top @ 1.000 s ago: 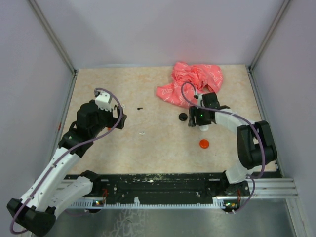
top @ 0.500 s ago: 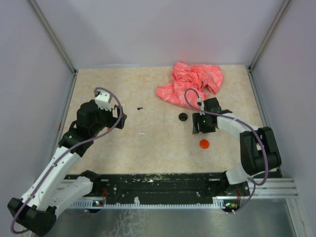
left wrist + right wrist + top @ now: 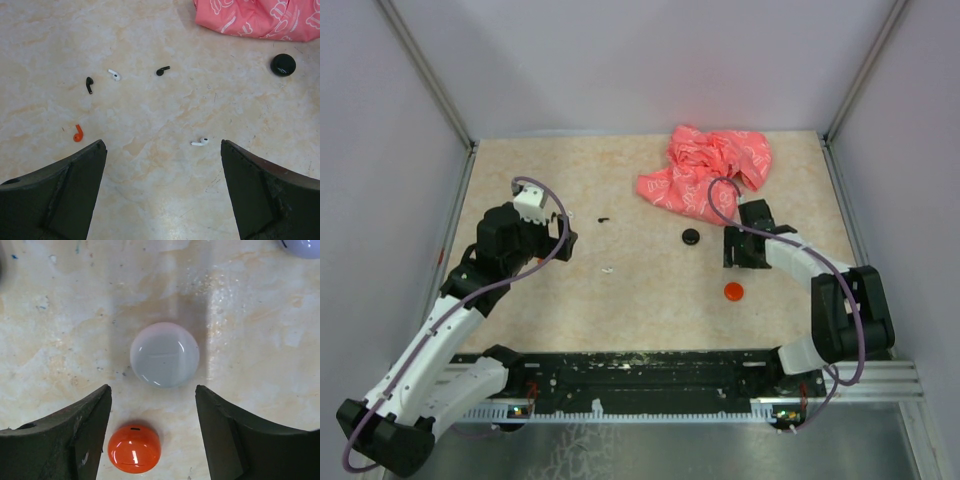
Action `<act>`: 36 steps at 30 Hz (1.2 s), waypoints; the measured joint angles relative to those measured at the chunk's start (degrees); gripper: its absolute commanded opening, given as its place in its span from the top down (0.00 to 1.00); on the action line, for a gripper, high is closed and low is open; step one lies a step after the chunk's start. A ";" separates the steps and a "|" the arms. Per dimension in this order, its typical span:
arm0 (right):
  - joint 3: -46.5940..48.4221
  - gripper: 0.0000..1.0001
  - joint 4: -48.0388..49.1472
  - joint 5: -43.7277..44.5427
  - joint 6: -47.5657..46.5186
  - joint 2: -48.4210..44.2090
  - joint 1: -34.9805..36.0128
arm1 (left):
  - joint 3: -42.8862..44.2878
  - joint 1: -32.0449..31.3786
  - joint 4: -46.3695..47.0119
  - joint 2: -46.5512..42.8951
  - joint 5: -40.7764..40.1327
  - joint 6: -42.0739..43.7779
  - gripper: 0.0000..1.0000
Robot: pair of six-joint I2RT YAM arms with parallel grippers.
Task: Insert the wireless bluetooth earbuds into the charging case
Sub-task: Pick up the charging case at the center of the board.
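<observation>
Tiny earbuds lie loose in the left wrist view: a white one (image 3: 200,142) between my fingers' line, two black ones (image 3: 89,84) (image 3: 162,71), another white one (image 3: 114,75) and an orange one (image 3: 78,133). My left gripper (image 3: 162,147) (image 3: 563,240) is open and empty above the table. My right gripper (image 3: 152,392) (image 3: 735,250) is open, low over a closed round white case (image 3: 164,354), which sits just ahead of its fingertips. A round orange case (image 3: 134,448) (image 3: 733,291) lies between its fingers, nearer the wrist. The white case is hidden in the top view.
A crumpled pink cloth (image 3: 710,170) (image 3: 260,17) lies at the back right. A round black case (image 3: 691,237) (image 3: 283,64) sits left of my right gripper. A pale purple round case (image 3: 302,246) shows at the right wrist view's top corner. Walls enclose the table.
My right gripper has moved right and now covers the white case in the top view. The left arm has not moved.
</observation>
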 measured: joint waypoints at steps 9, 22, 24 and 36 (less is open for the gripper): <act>-1.36 0.33 3.74 1.38 0.35 0.13 -0.85 | -0.02 0.22 0.00 0.00 0.04 -0.09 0.00; -1.38 0.40 7.17 2.56 -1.20 3.58 -0.85 | -0.07 0.57 0.00 0.00 0.48 -0.11 0.00; -1.38 0.40 7.45 2.71 -1.44 3.65 -0.85 | -0.09 0.61 0.02 0.04 0.63 -0.11 0.00; -1.38 0.38 8.41 2.12 -4.48 3.91 -0.85 | -0.20 0.94 0.44 1.22 2.62 -0.13 0.00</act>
